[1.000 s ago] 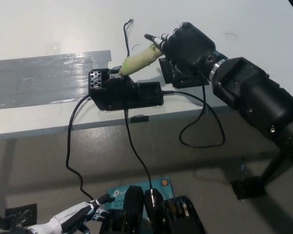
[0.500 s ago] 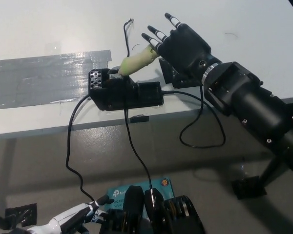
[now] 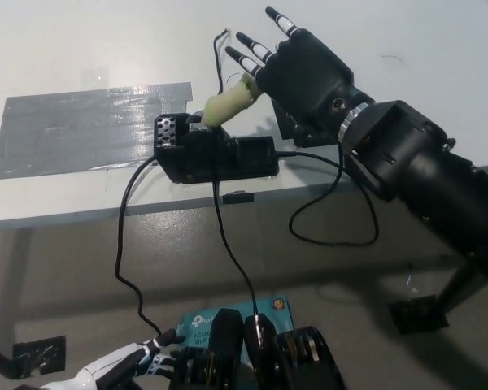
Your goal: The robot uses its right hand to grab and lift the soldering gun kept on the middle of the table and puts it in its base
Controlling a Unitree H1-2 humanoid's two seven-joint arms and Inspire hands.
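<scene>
Seemingly done: soldering gun (image 3: 228,103) sits slanted in its base (image 3: 215,154) on the desk (image 3: 81,49), black right hand (image 3: 301,69) released beside it (white left hand (image 3: 118,366) rests low).

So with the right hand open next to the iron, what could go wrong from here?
1. The black right hand is open, fingers spread beside the yellow-green soldering-gun handle, which leans tilted in the black base unit; a brush on withdrawal could tip it out.
2. The black cable loop hangs off the table edge under the right forearm and may snag.
3. The base sits near the white table edge, so a tug could drag it off.
The white left hand rests low.
</scene>
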